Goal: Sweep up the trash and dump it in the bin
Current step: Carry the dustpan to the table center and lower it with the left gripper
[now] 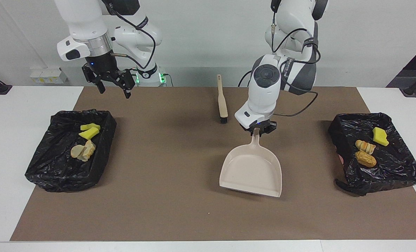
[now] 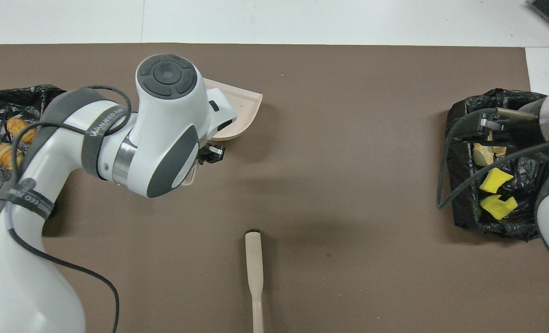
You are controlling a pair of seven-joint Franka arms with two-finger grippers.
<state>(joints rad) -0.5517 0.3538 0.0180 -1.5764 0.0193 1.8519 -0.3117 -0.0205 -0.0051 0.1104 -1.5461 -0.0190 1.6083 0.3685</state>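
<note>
We count two black-lined bins, one at about 9 o'clock (image 1: 69, 150) and one at 3 o'clock (image 1: 378, 152) in the facing view. The 9 o'clock bin has two yellow sponge pieces (image 1: 89, 131) and what looks like two pale beige lumps (image 1: 83, 150) stuck together; honestly we can't split that clump for sure. The 3 o'clock bin has one yellow sponge piece (image 1: 380, 136) and two golden-brown bread nuggets (image 1: 365, 152). So that's about seven scraps total, all in bins. Then one beige dustpan (image 1: 251, 171) near centre, one brush (image 1: 222, 99) at 12 o'clock, and two robot arms.
</note>
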